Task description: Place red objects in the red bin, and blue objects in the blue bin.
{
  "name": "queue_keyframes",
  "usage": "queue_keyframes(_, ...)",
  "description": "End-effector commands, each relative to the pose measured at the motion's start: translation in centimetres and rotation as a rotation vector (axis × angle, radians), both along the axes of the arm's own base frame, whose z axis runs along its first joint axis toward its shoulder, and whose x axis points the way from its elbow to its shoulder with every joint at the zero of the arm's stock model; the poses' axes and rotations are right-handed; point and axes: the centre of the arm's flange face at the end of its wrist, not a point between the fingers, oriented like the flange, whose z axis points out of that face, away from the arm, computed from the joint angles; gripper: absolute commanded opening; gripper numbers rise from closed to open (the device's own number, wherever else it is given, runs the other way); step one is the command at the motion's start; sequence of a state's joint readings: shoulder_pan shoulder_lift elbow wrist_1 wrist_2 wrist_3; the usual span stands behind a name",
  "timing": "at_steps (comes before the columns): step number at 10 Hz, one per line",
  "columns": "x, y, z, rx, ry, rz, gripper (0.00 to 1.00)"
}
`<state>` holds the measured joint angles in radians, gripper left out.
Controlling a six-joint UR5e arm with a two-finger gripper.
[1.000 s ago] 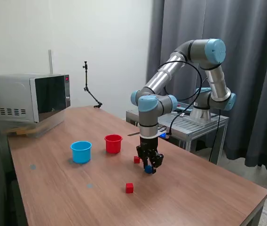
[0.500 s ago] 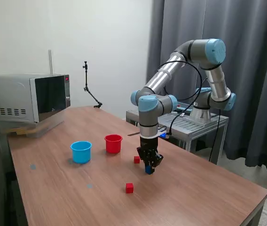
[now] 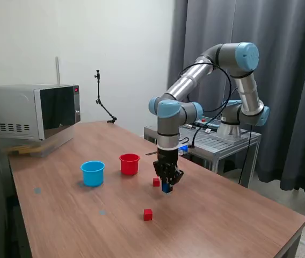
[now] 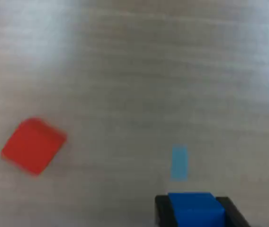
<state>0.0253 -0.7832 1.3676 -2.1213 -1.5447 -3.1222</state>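
Observation:
My gripper (image 3: 166, 187) is shut on a dark blue cube (image 3: 166, 188) and holds it a little above the table. In the wrist view the cube (image 4: 195, 210) sits between the two black fingers (image 4: 162, 213). One red cube (image 3: 156, 182) lies on the table just to the exterior view's left of the gripper; it also shows in the wrist view (image 4: 32, 145). A second red cube (image 3: 148, 214) lies nearer the front. The red cup (image 3: 129, 164) and the light blue cup (image 3: 93, 173) stand upright further to the exterior view's left. A second blue cube is not in view.
A microwave (image 3: 31, 112) stands at the table's back left corner in the exterior view. A thin black stand (image 3: 101, 97) rises at the far edge. A metal cart (image 3: 217, 142) carries the arm's base behind the table. A pale blue mark (image 4: 179, 162) is on the wood.
The gripper closed on the blue cube and lifted it off the table, rising slightly. The red cubes and both cups have not moved.

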Motion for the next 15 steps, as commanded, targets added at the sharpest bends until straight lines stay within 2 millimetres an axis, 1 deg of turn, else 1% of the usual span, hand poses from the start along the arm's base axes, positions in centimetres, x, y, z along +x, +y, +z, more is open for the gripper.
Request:
queue_keyframes(1, -0.9, 1.4, 3.3, 0.048, 0.048, -0.021, 0.0)
queue_keyframes(2, -1.0, 2.2, 3.2, 0.076, 0.044, -0.029, 0.0)
queue_keyframes(4, -2.1, 5.8, 3.9, 0.08, 0.059, -0.096, 0.0)
queue_keyframes(5, -3.0, 8.2, 4.7, 0.101, 0.078, -0.132, 0.0)
queue_keyframes(6, -4.0, 10.1, 5.6, 0.112, 0.101, -0.159, 0.0)
queue_keyframes(7, -4.8, 11.2, 6.5, 0.113, 0.124, -0.176, 0.0)
queue_keyframes(8, -5.6, 12.4, 6.8, 0.115, 0.138, -0.19, 0.0)
queue_keyframes(10, -7.2, 14.8, 9.3, 0.118, 0.195, -0.23, 0.0)
queue_keyframes(11, -7.7, 17.0, 10.3, 0.121, 0.214, -0.269, 0.0)
queue_keyframes(12, -8.2, 18.3, 10.5, 0.123, 0.226, -0.285, 0.0)
queue_keyframes(13, -8.6, 18.5, 10.1, 0.125, 0.226, -0.285, 0.0)
queue_keyframes(14, -8.8, 19.7, 9.8, 0.128, 0.226, -0.299, 0.0)
queue_keyframes(15, -9.2, 20.3, 9.6, 0.129, 0.229, -0.307, 0.0)
